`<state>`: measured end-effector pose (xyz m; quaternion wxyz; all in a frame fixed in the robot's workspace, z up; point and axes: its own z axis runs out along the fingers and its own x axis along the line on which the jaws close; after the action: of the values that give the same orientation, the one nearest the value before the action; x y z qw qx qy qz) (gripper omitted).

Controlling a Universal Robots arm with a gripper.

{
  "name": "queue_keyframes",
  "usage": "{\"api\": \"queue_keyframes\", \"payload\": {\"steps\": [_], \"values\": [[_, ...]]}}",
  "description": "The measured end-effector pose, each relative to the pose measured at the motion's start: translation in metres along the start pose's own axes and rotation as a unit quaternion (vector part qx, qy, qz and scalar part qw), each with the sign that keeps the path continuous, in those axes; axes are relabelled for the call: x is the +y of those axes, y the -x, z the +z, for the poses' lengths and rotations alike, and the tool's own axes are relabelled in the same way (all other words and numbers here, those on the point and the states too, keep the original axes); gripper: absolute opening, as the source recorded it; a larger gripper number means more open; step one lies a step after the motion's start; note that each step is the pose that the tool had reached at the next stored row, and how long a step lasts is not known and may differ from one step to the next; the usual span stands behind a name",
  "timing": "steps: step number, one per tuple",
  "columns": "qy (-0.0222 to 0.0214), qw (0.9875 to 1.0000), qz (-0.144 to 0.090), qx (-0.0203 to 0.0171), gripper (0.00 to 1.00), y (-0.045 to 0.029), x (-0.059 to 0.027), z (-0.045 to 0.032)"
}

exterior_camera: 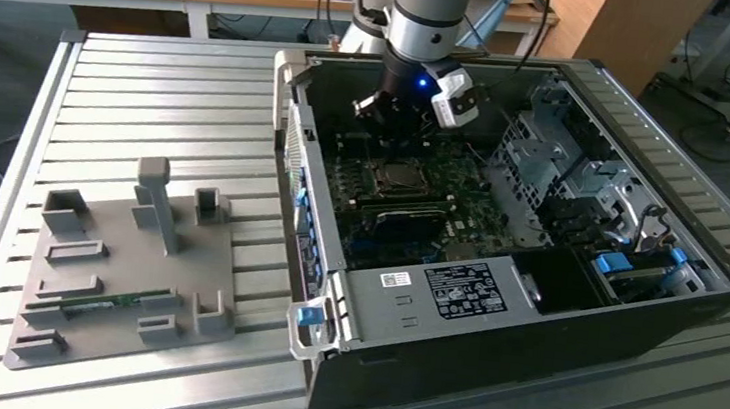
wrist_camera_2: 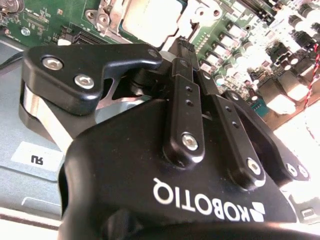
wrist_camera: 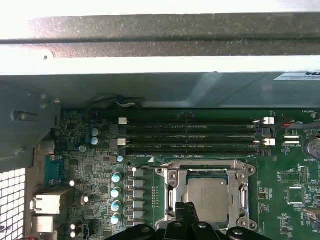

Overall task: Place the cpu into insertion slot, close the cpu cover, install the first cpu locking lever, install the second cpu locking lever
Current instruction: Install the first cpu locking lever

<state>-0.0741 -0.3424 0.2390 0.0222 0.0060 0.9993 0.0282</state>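
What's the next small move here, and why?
Likely nudge the gripper toward the locking lever beside the cpu cover: the cpu lies seated with the cover flat over it, and the gripper sits at the cover's edge.

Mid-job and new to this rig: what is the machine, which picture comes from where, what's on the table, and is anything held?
The exterior view stands off the arm: a robot arm reaches into an open computer case lying on a slatted metal table, a grey tray beside it. The two wrist views ride on the arm. The first wrist view looks at the motherboard: the cpu sits in place, the cpu cover lying down around it. The gripper, fingers together and apparently holding nothing, is at the cover's edge. The second wrist view looks along the gripper's black body.
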Motion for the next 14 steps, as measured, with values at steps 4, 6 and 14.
{"api": "queue_keyframes", "payload": {"steps": [4, 6, 14], "values": [[0.0000, 1.0000, 0.000, 0.0000, 0.11, 0.0002, 0.0002, -0.0041], [0.0000, 1.0000, 0.000, 0.0000, 0.11, 0.0003, 0.0003, -0.0059], [-0.0001, 1.0000, 0.000, -0.0012, 0.11, -0.0025, 0.0003, -0.0066]]}}
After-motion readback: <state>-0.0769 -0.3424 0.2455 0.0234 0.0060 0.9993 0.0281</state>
